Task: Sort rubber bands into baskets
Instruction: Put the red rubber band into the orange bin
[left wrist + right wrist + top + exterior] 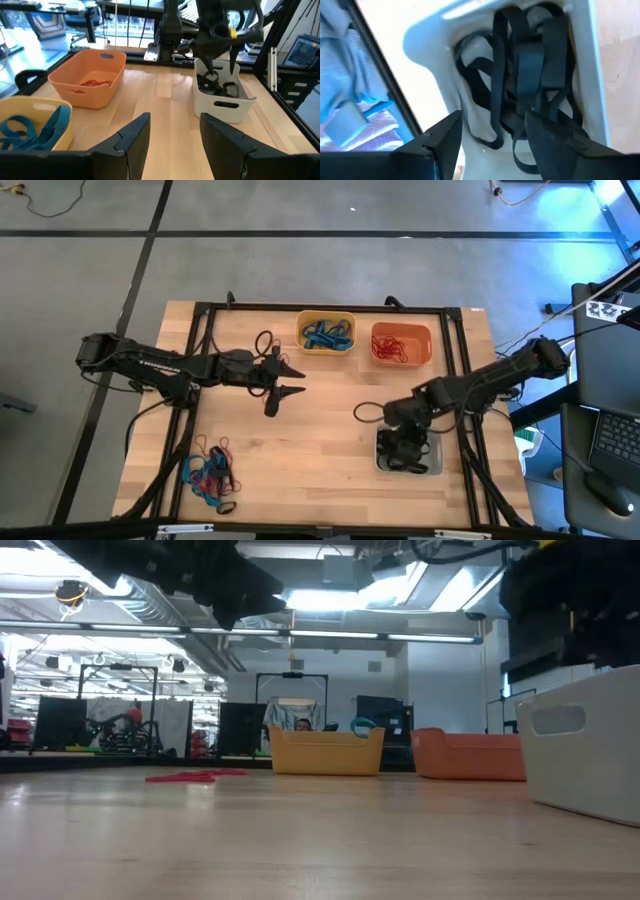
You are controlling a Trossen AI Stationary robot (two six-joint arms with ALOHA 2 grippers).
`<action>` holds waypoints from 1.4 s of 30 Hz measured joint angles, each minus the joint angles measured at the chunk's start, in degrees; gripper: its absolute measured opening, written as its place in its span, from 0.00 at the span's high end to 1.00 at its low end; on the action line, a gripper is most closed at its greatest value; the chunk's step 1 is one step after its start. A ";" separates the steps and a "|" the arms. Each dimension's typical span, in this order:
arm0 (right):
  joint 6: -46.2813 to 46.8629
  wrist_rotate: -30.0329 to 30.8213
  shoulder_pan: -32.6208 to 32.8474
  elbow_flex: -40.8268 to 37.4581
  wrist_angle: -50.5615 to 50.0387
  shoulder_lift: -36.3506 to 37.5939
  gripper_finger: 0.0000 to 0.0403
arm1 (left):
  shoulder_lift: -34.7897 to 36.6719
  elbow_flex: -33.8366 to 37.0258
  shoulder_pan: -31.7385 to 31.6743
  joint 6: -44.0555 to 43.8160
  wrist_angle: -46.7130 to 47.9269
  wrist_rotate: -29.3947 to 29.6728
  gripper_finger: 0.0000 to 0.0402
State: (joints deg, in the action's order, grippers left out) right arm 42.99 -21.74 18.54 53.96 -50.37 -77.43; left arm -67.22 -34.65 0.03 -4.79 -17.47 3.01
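Observation:
Three baskets stand on the wooden table: a yellow one [326, 332] with blue rubber bands, an orange one [401, 345] with red bands, and a pale grey one [430, 468] with black bands [520, 75]. A mixed pile of blue, red and black bands [210, 475] lies near the table's front left. My right gripper [492, 117] hangs open over the grey basket, pointing steeply down at the black bands, with nothing between its fingers. My left gripper [290, 380] stands open above the table's middle, left of the yellow basket, holding nothing.
The black frame rails [200, 360] run along the table's edges, and cables loop beside both arms. Bare wood lies between the pile and the grey basket [220, 100]. A few red bands [195, 777] show flat on the table in the low view.

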 joint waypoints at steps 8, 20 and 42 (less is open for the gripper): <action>-9.88 -0.76 -5.10 7.18 -0.67 0.02 0.47 | 0.00 0.00 -0.36 0.21 4.02 2.60 0.58; -36.01 32.47 -6.32 9.78 21.74 -2.37 0.47 | 0.00 0.07 -2.01 -2.86 23.26 3.62 0.58; -48.95 36.26 -7.82 2.51 48.66 -19.00 0.47 | -10.45 1.73 -1.14 -14.80 36.75 5.62 0.58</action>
State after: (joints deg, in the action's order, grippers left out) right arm -5.96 14.52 10.72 56.47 -1.71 -96.43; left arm -77.67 -32.93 -1.10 -19.59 19.29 8.62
